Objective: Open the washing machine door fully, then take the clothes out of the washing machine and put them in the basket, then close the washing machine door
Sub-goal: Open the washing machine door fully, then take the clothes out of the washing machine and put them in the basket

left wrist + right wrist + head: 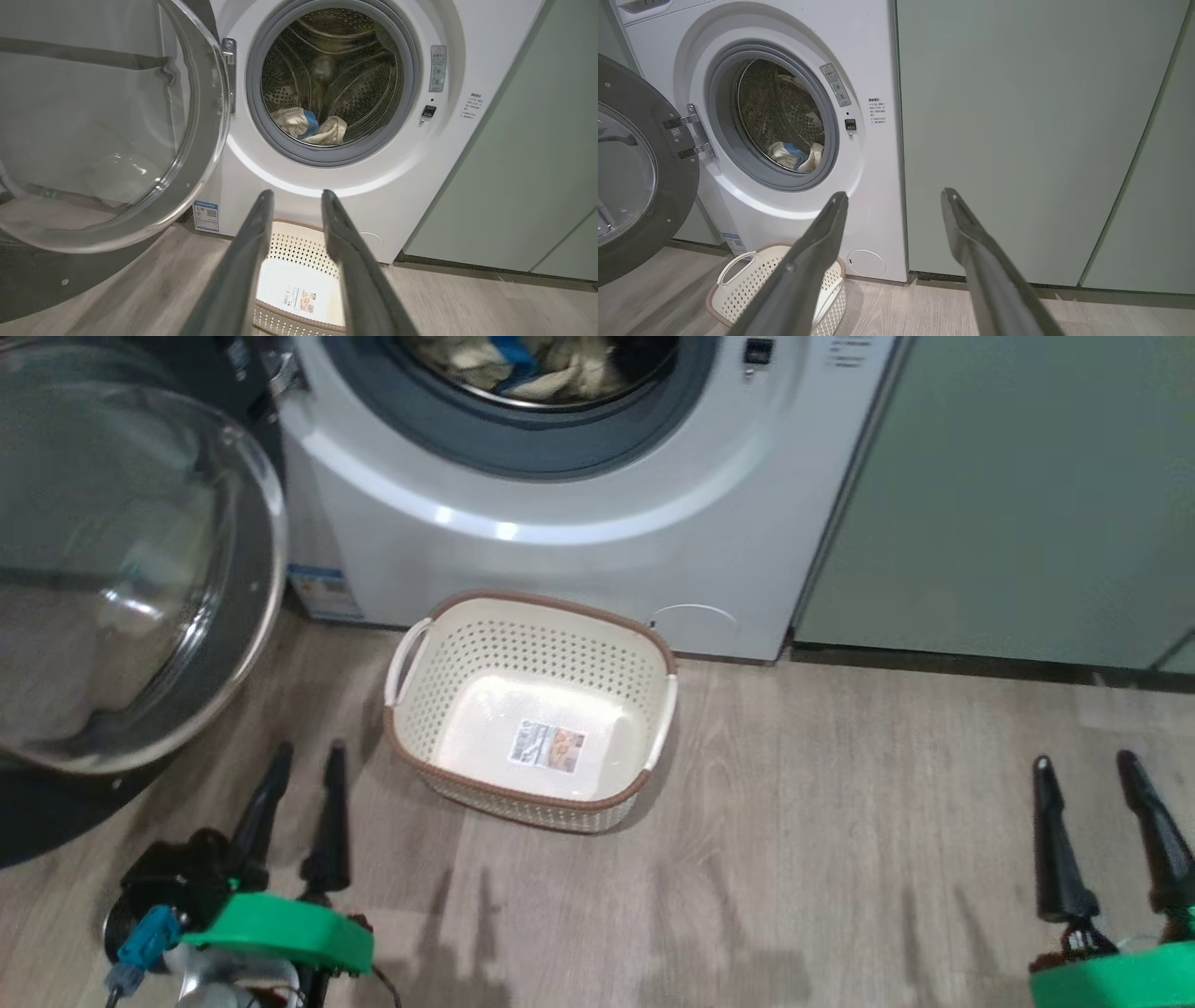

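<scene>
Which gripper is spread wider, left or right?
The right gripper: its fingers gape widely, while the left gripper shows a narrower gap.

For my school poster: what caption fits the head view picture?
Washing machine door open, clothes inside, empty cream basket waiting in front.

white across the washing machine (397,186), with grey for the drum gasket (327,156), a small blue sticker (206,216) low on its front and glossy black round the clear glass of the washing machine door (675,196). pale yellow with a bright blue patch on the clothes (292,122); cream, dotted with rows of holes, on the basket (523,644), brown along its rim, white on its handles. pale green on the cabinets (1008,504), grey-brown wood grain on the floor (840,821), black above green mounts on the left tool (309,747) and right tool (1085,759).
</scene>
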Tool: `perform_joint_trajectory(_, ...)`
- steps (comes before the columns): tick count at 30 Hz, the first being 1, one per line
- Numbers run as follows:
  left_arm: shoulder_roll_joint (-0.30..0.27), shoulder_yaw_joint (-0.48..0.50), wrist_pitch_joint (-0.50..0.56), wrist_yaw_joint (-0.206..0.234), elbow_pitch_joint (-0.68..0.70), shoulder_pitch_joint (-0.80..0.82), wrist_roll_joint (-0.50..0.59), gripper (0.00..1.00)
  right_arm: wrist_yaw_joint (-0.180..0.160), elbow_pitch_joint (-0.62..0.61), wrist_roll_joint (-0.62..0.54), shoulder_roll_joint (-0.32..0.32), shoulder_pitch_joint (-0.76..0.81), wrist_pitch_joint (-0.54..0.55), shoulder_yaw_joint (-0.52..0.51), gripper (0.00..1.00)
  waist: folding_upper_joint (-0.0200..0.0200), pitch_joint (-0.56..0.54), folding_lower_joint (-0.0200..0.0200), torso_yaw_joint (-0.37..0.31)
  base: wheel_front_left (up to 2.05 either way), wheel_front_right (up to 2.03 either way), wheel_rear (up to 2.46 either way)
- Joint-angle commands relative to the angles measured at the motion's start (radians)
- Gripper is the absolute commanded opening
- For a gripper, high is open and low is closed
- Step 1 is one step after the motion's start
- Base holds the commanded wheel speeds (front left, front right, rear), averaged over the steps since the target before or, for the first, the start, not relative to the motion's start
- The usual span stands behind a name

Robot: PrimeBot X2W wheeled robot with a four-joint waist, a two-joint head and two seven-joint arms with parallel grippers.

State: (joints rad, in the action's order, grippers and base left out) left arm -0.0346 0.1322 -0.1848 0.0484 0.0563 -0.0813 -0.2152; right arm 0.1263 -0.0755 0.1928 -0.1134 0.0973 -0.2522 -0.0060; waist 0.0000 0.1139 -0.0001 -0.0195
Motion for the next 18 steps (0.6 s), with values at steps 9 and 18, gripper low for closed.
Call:
perform_joint_trajectory(9,-0.024,0.02,0.037,0.017,0.017,0.028,0.002,1.0,0.004,-0.024,0.001,-0.006,0.002,-0.01,0.045,1.0,0.0,-0.026,0.0001,-0.065,0.0,0.0,0.0)
perform_joint_trajectory(18,-0.03,0.011,0.05,0.037,0.022,0.035,0.016,1.0,0.004,-0.027,-0.001,0.002,0.003,-0.01,0.04,1.0,0.0,-0.022,0.0001,-0.082,0.0,0.0,0.0)
